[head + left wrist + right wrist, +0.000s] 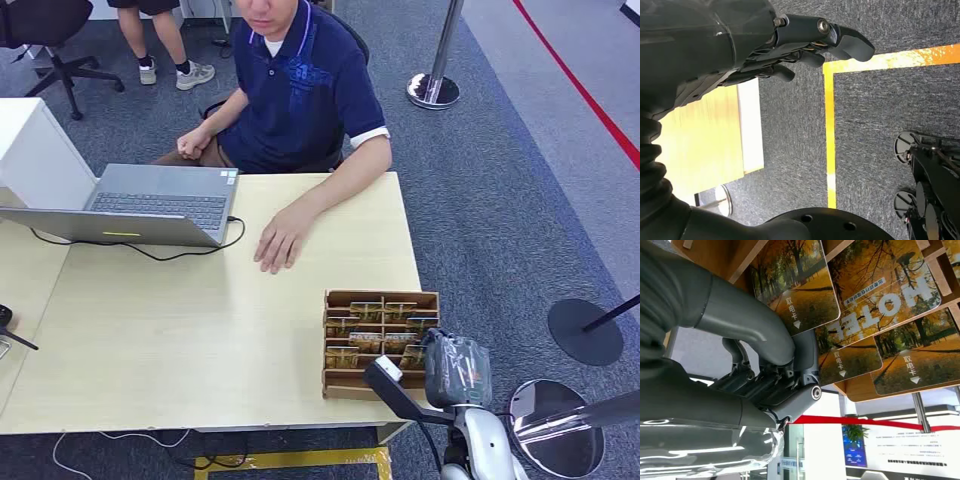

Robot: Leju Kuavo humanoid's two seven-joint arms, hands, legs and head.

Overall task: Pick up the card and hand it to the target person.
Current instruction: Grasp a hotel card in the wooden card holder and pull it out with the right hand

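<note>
A wooden card holder [381, 297] stands at the table's near right corner, with several autumn-printed hotel cards [375, 338] in its slots. My right hand [454, 368] is at the holder's near right end. In the right wrist view the right hand [791, 375] is close up against the cards: its thumb lies on the corner of one card [798, 285], and its dark fingers are curled just beneath that edge. Whether the card is pinched is unclear. My left hand [810, 40] hangs beside the table over the carpet, fingers stretched out and holding nothing. The seated person rests a hand [275, 240] on the table.
An open laptop [151, 205] with a black cable [158, 252] sits at the far left of the table [189, 330]. Stanchion bases stand on the carpet at the right [585, 332] and far back [432, 91]. Yellow floor tape [830, 125] runs below the table.
</note>
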